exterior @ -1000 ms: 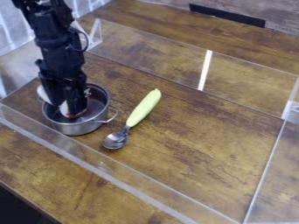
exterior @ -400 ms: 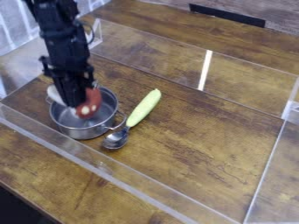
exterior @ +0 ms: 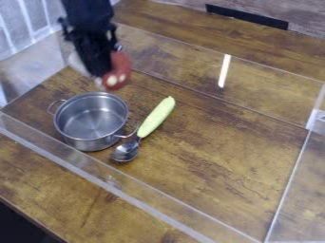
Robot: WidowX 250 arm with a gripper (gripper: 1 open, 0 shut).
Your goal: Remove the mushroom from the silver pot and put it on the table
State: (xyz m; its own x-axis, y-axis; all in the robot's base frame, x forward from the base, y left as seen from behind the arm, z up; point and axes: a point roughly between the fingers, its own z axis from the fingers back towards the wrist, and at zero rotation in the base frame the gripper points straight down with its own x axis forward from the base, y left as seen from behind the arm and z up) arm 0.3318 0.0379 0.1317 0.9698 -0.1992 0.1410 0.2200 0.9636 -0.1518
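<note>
Mushroom (exterior: pixel 117 73) seemingly above wood-grain table (exterior: pixel 216 152)

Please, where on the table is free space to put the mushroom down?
The widest bare patch of the table lies right of the corn, up to the clear right wall. Another lies behind the corn, toward the table's far side. The left front is crowded: pot, spoon and corn sit close together. The pincer holds the mushroom.
</note>
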